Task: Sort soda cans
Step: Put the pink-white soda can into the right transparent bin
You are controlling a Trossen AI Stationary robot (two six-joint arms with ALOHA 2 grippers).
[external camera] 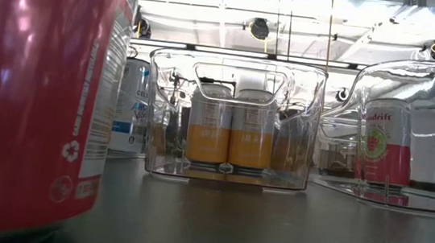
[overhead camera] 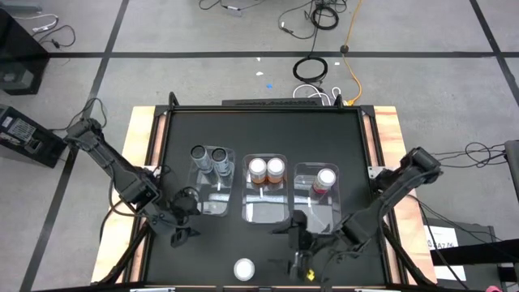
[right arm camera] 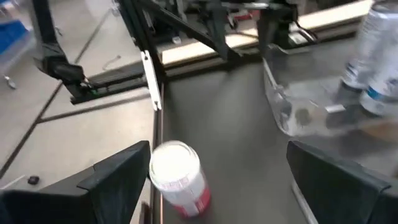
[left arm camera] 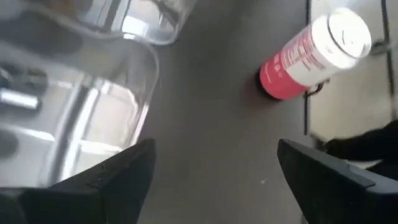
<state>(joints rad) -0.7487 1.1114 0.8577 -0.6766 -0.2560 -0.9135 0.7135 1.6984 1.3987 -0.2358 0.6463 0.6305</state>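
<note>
Red loose can (overhead camera: pixel 244 268) stood alone on the black surface (overhead camera: pixel 263 130).
Both grippers, left (overhead camera: pixel 183 219) and right (overhead camera: pixel 296 235), flanked it, fingers released; three clear bins (overhead camera: pixel 266 212) stood beyond.

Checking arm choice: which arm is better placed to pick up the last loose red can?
Right, probably. The right pincer is open, nearer the red can and beside the right bin holding its match.

Left arm (overhead camera: pixel 113 166): you have a dark, near-black chain of boxy segments with rounded joint housings.
Right arm (overhead camera: pixel 389 195): yours matches it, the same dark finish and blocky links.
Left gripper (left arm camera: pixel 211 180): your two fingers are flat, black, wedge-shaped plates with matte faces and angled inner edges.
Right gripper (right arm camera: pixel 217 180): you see the same black wedge fingers, broad and plain.
Cables: thin black leads loop beside your left arm's links.
</note>
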